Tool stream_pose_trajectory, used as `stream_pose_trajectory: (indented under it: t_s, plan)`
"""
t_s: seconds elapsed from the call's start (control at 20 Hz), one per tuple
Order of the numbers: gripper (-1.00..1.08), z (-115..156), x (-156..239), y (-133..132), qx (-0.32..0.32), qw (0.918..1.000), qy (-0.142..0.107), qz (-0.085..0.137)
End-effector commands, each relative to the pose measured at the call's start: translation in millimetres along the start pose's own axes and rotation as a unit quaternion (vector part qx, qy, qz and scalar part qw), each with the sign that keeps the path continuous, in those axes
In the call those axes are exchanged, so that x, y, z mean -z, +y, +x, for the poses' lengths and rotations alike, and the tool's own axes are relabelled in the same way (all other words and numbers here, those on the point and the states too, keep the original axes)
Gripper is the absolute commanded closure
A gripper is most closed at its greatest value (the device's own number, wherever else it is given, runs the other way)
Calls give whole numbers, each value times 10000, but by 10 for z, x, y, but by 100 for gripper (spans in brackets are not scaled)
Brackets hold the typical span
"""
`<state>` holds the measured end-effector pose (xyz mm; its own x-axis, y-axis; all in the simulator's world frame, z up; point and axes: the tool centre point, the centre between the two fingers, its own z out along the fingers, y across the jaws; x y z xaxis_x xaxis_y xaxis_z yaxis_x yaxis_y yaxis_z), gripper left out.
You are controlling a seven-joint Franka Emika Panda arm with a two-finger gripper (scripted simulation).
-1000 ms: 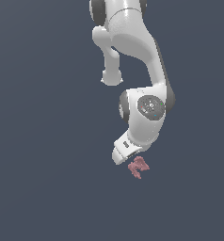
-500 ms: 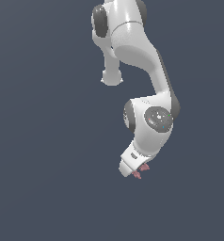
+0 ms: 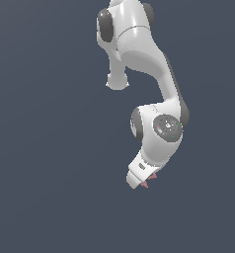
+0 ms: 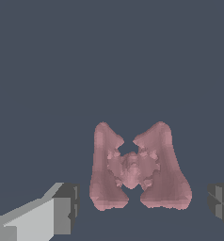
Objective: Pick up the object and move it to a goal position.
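Observation:
The object is a dusty pink-red jagged chunk with two broad prongs and a rough middle; it lies on the dark grey floor. In the wrist view it sits between my two dark grey fingertips, with clear gaps on both sides. My gripper is open around it and does not touch it. In the exterior view the white hand covers nearly all of the object; only two small pink bits show at its lower right edge.
The white arm reaches down from the upper part of the exterior view. The floor is a plain dark grey surface with nothing else on it in view.
The arm has lowered over the object. The hand now covers most of the pink chunk, which showed fully below the hand a second ago.

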<state>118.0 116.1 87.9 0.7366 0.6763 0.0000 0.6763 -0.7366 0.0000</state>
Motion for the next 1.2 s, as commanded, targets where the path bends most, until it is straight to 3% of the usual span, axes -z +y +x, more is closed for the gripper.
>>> stream_pose_trajectory:
  t_s: [0.0, 0.4, 0.75, 0.8, 1.15]
  plan:
    - [-92, -4, -54, 1, 0, 10000, -3, 2]
    - [-92, -8, -453, -7, 16, 10000, -1, 0]
    - [-92, 7, -488, -1, 19, 10000, 0, -1]
    - [108, 7, -488, -1, 19, 10000, 0, -1]
    - [108, 7, -488, -1, 19, 10000, 0, -1]
